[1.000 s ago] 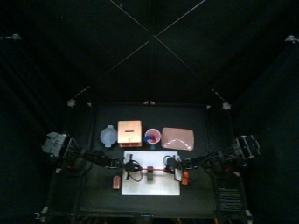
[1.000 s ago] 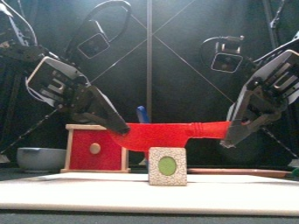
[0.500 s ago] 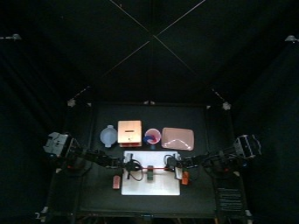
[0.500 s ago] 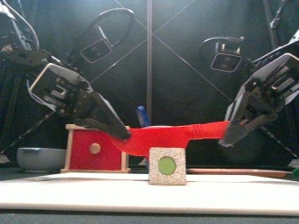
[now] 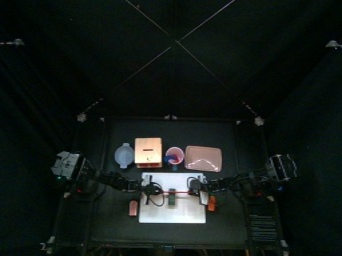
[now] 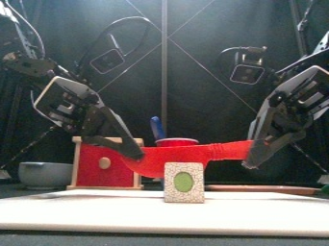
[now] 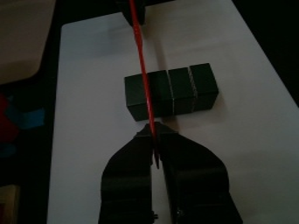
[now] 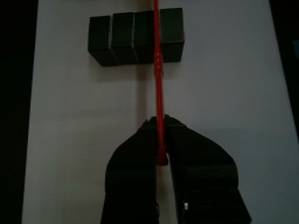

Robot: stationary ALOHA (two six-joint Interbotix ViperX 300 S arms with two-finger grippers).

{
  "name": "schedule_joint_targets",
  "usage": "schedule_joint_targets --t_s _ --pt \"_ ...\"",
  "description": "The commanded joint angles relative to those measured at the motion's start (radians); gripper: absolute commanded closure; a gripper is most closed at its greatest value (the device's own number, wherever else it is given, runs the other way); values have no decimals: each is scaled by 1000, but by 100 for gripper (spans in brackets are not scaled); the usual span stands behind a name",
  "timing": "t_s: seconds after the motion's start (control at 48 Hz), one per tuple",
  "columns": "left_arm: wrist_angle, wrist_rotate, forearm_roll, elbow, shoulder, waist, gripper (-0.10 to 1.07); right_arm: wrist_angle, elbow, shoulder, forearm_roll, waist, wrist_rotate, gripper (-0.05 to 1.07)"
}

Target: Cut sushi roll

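Note:
The sushi roll point(image 7: 176, 91) is a short near-black log lying on the white board point(image 7: 93, 96), with cut lines across it. Seen end-on in the front view, the sushi roll point(image 6: 184, 183) shows pale rice around a green centre. A red toy knife is held between both grippers, crossing just above the roll. My left gripper point(image 6: 133, 151) is shut on one end of the red knife point(image 7: 140, 79). My right gripper point(image 6: 251, 150) is shut on the other end of the red knife point(image 8: 153, 70), which crosses the sushi roll point(image 8: 122, 39) near one end.
Behind the white board point(image 5: 174, 205) stand a grey bowl point(image 5: 124, 155), a wooden box point(image 5: 148, 152), a round pink bowl point(image 5: 175, 155) and a pinkish board point(image 5: 203, 157). Orange-red sticks point(image 5: 134, 207) lie at the white board's sides.
The left gripper has sunk and drawn slightly inward, lowering its end of the red knife closer to the roll. The right gripper has shifted slightly outward.

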Motion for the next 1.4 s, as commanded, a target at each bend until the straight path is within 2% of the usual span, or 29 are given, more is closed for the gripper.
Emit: schedule_joint_targets --t_s 0.0,0.188,0.438,0.771,0.938,1.083,1.375 --pt "18 6 3 9 6 6 58 15 3 5 -3 3 -2 70" --pt "40 9 17 21 38 61 58 17 11 44 -18 -14 -2 70" --pt "74 9 40 21 54 80 58 17 3 83 -35 -31 -3 70" --pt "80 9 58 31 -23 112 58 77 -9 -14 -114 -75 -2 70" --pt "83 9 63 31 -86 101 58 130 -9 -67 -107 -61 2 70" --pt "83 6 66 29 -130 40 58 164 -11 -107 -91 -18 3 70" --pt "83 2 49 15 -86 -20 58 192 -21 -109 -12 63 3 70"
